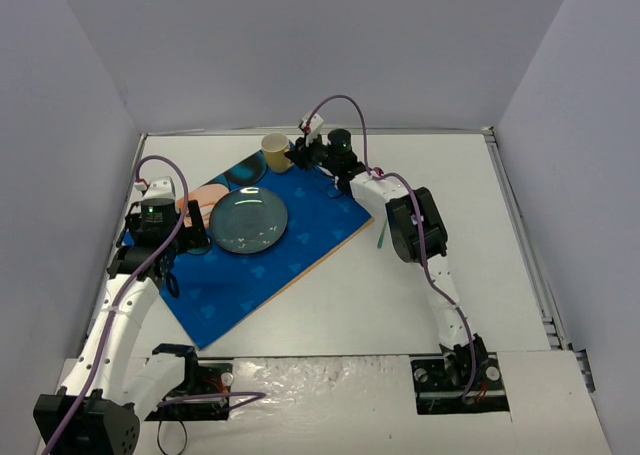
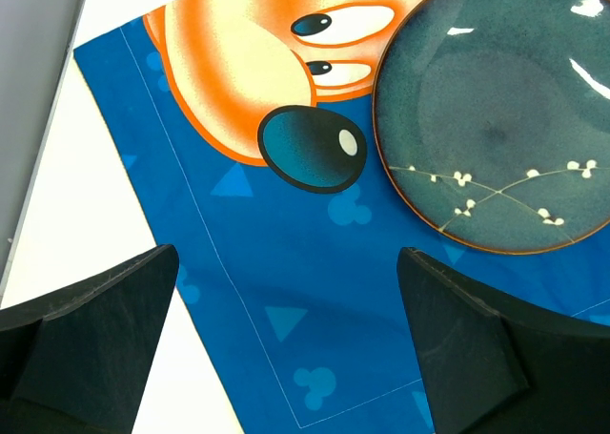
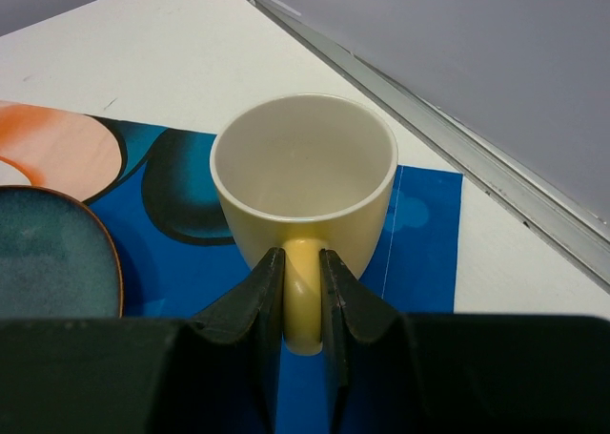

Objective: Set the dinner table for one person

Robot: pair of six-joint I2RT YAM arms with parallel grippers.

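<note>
The right gripper [image 3: 303, 305] pinches the handle of a pale yellow cup [image 3: 305, 162], which stands upright at a corner of the blue placemat [image 3: 424, 243], upper centre of the top view. The left gripper [image 2: 291, 353] hangs wide open above the placemat, beside the teal plate [image 2: 496, 110]. The white dinner table [image 1: 430, 285] spreads beneath everything.

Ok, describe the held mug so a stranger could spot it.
On the white table lies a blue cartoon-printed placemat. At its far corner, beyond the round teal plate, is a pale yellow ceramic mug, its handle pinched in the right gripper.
</note>
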